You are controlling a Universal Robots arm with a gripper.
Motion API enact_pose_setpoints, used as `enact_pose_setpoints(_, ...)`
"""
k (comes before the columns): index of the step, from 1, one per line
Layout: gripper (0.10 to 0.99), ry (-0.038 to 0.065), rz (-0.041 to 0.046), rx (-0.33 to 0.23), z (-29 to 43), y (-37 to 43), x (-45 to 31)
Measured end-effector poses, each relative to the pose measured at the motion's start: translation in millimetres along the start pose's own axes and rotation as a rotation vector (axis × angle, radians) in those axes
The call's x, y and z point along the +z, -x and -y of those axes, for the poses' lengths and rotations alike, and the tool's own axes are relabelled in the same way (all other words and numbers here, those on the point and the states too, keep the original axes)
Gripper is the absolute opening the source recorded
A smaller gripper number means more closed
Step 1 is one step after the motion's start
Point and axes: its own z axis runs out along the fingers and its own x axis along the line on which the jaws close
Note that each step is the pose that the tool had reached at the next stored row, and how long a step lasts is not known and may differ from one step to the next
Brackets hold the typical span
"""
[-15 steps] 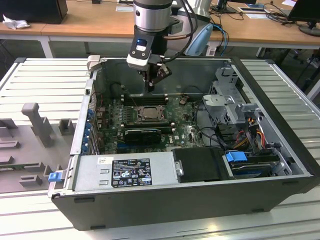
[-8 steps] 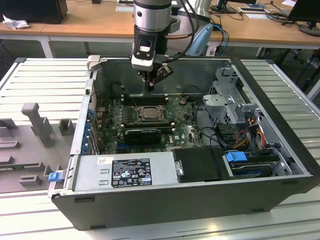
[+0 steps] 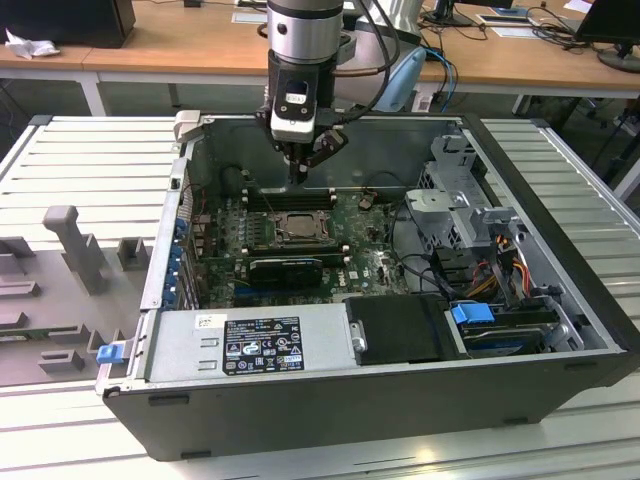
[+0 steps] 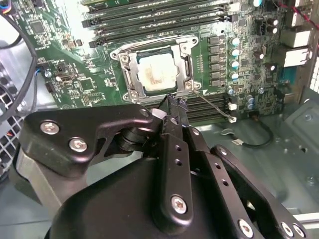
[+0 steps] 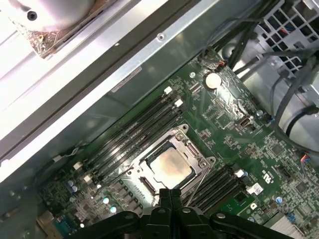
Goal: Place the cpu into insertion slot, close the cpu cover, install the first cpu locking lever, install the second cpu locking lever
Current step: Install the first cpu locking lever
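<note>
wooden desks (image 3: 170, 45) along back, dark monitor (image 3: 610, 20) on one; grey slatted bench (image 3: 90, 150) in foreground.

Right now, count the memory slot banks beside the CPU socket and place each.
2. One bank lies between the insertion slot and the case wall; the other bank lies on the slot's opposite side, partly hidden by the pincer.

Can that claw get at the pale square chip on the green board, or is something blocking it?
Probably yes: the claw hangs close beside the cpu, nothing lies between them, and the cpu cover leaves its top face bare.
</note>
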Motion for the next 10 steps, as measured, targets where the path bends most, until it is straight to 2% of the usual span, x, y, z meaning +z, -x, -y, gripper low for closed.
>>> enact_pose_setpoints(10,0.106,-0.003,-0.004,-0.133,0.0,0.0,0.0)
